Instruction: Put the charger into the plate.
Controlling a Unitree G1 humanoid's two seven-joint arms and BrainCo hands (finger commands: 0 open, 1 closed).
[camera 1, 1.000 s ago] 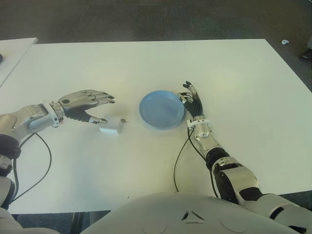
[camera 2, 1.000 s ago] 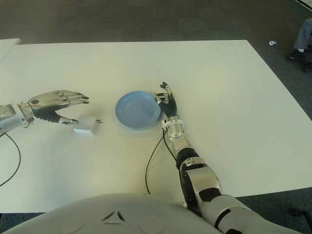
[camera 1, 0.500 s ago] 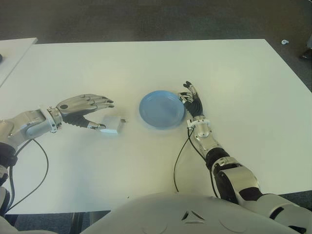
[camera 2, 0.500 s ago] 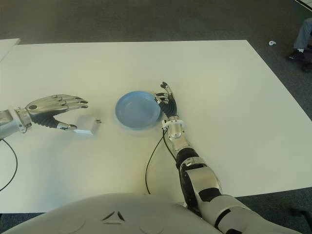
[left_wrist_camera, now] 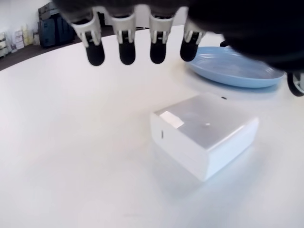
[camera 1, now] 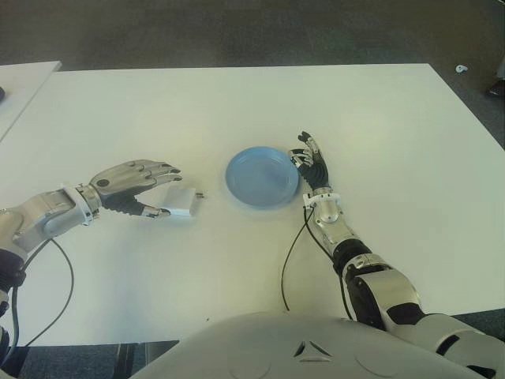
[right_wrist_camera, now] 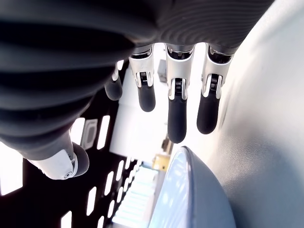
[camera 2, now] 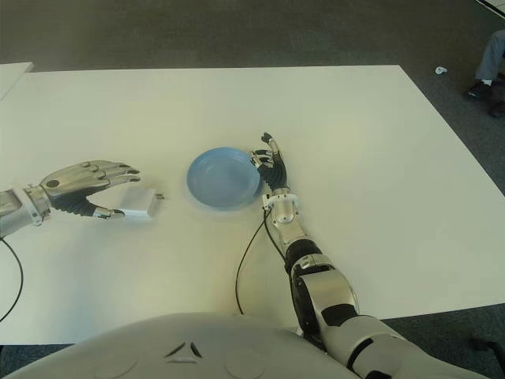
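The white square charger (camera 1: 181, 201) lies flat on the white table (camera 1: 158, 118), left of the blue plate (camera 1: 262, 177). My left hand (camera 1: 163, 191) hovers over the charger's left side, open. Its four fingers reach above the block and the thumb is low at its near-left corner. In the left wrist view the fingertips (left_wrist_camera: 127, 50) hang clear above the charger (left_wrist_camera: 204, 134), with the plate (left_wrist_camera: 237, 71) behind it. My right hand (camera 1: 309, 162) shows beside the plate's right rim, open and holding nothing. The plate holds nothing.
A black cable (camera 1: 289, 260) runs from my right wrist toward the table's near edge, and another (camera 1: 47, 300) loops below my left arm. A second table's corner (camera 1: 20, 83) shows at the far left. Dark carpet lies beyond the far edge.
My left hand has sunk lower and drawn back a little to the left, its fingers now closer over the charger. The charger, the plate and my right hand have stayed put.
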